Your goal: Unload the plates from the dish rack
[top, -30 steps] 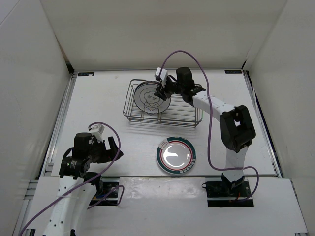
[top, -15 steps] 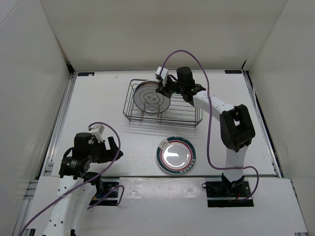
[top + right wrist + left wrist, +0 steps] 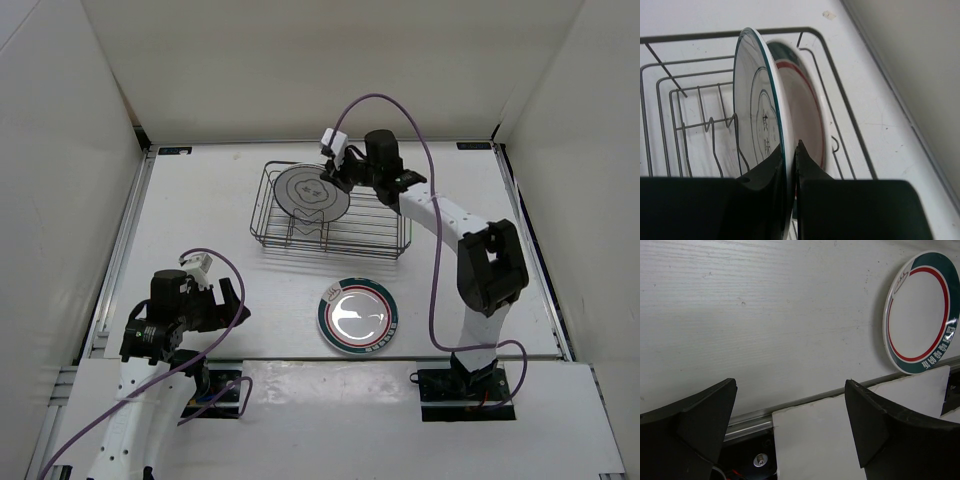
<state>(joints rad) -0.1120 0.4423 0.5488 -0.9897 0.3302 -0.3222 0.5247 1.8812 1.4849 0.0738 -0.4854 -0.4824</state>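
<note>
White table [image 3: 200, 230] boxed in by plain white walls [image 3: 300, 70], arm bases at the near edge. Wire dish rack [image 3: 380, 235] sits toward the far middle of the table, long side running left-right.

Right gripper [image 3: 328, 178] is reached over the rack's left half with its fingers pressed together on the top rim of the grey plate [image 3: 312, 192]. The right wrist view shows both fingertips clamped on that rim, one on each face, gripper [image 3: 790, 150] hard against the plate [image 3: 757, 115]. The plate stands on edge, leaning, its grey face with a scalloped mark turned up toward the top camera and its lower part down among the rack wires [image 3: 690, 36]. Right behind it in the rack is a red-ringed plate [image 3: 807, 115], also on edge, very close; can't tell if they touch.

Teal-banded plate [image 3: 358, 316] lies flat on the table in front of the rack, well apart from it, near the front edge.

Left gripper [image 3: 232, 303] hovers low at the near-left of the table, jaws spread wide, nothing between them [image 3: 790, 384]; the teal-banded plate [image 3: 922, 315] shows off to the side in that wrist view
</note>
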